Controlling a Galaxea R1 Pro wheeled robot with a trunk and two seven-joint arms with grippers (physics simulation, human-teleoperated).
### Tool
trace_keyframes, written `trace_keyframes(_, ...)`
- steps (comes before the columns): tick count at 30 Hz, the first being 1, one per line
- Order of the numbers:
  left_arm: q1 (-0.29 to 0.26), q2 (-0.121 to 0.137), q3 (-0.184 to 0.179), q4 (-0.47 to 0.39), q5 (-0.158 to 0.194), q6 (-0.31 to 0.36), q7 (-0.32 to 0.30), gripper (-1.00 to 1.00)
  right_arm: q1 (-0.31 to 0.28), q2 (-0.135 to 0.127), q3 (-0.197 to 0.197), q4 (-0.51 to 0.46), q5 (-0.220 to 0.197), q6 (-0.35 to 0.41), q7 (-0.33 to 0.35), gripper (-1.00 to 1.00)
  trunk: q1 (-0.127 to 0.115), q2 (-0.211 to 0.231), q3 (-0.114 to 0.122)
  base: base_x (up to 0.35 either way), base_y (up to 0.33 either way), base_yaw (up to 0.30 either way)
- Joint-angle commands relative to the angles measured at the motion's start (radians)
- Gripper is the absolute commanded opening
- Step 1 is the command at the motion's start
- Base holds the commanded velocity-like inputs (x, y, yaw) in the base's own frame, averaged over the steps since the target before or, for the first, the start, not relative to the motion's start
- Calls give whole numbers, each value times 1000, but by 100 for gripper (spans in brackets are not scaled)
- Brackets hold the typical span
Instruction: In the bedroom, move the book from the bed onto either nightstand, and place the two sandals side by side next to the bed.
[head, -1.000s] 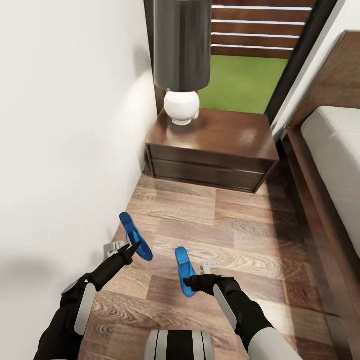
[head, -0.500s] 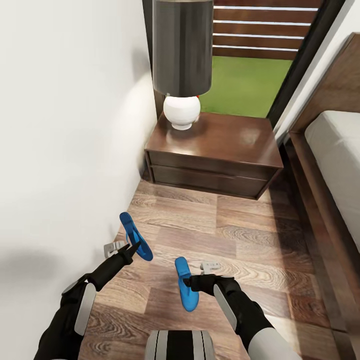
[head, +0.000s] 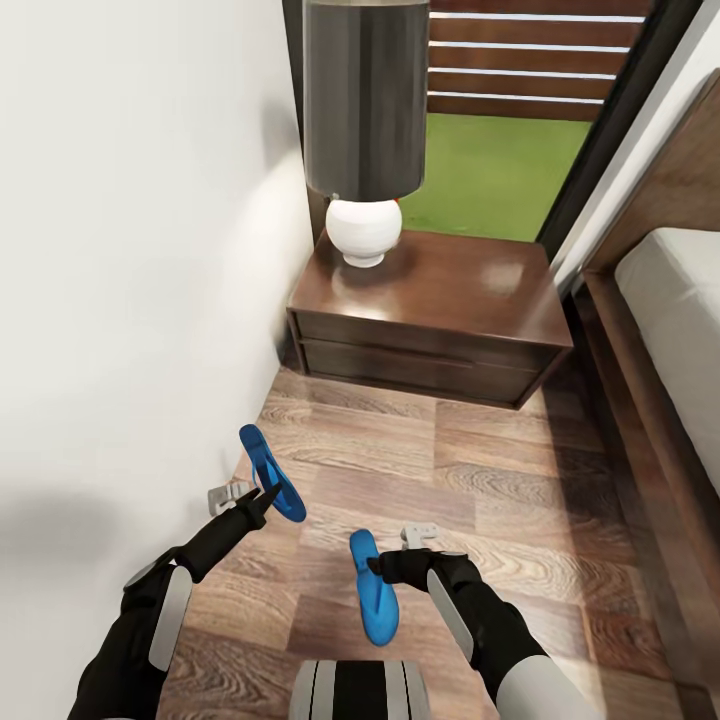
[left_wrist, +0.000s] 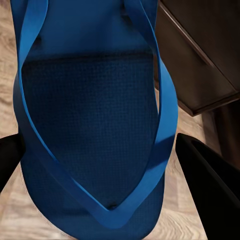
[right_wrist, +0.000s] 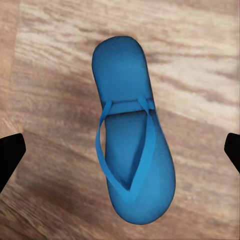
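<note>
My left gripper (head: 268, 492) is shut on one blue sandal (head: 270, 485) and holds it above the wood floor beside the white wall. Seen from the left wrist, that sandal (left_wrist: 95, 115) sits between the two black fingers. The other blue sandal (head: 373, 592) lies flat on the planks, strap up, just below my right gripper (head: 378, 568). The right wrist view shows this sandal (right_wrist: 131, 160) lying free between widely spread fingertips, so that gripper (right_wrist: 120, 150) is open. The nightstand (head: 430, 290) stands ahead, and the bed (head: 680, 300) runs along the right. The book is out of view.
A lamp (head: 365, 100) with a grey shade and a white round base stands on the nightstand's left part. The white wall (head: 120, 300) closes in on the left. The bed's dark frame (head: 640, 420) borders the floor strip. A window (head: 500, 160) shows grass.
The right-hand sandal has dropped away from my right gripper down to the floor. The head camera has shifted a little. The left gripper still holds its sandal in the same place.
</note>
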Motion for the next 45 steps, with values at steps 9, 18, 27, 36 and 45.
trace_keyframes(9, -1, -1, 1, -1, 7, 9, -4, -100, 0, 0, 1, -1, -3, 5, 0, 100, 0, 0, -1, 16, 0, 0)
trace_keyframes(18, -1, -1, 1, 0, 7, 8, -4, -100, 0, 0, 1, -1, -3, 5, 0, 100, 0, 0, -1, -32, 76, 0)
trace_keyframes(27, -1, -3, 1, 0, 7, 7, -2, -100, 0, 0, 1, -1, -3, 5, 0, 100, 0, 0, -1, -8, 17, 0)
trace_keyframes(36, -1, -3, 1, 0, 7, 7, 1, -100, 0, 0, 1, -1, -3, 5, 0, 100, 3, -2, -28, 0, 0, 0)
trace_keyframes(45, -1, -3, 0, 0, 7, 7, 1, -100, 0, 0, 1, -1, -3, 5, 0, 100, 7, -4, -62, 0, 0, 0)
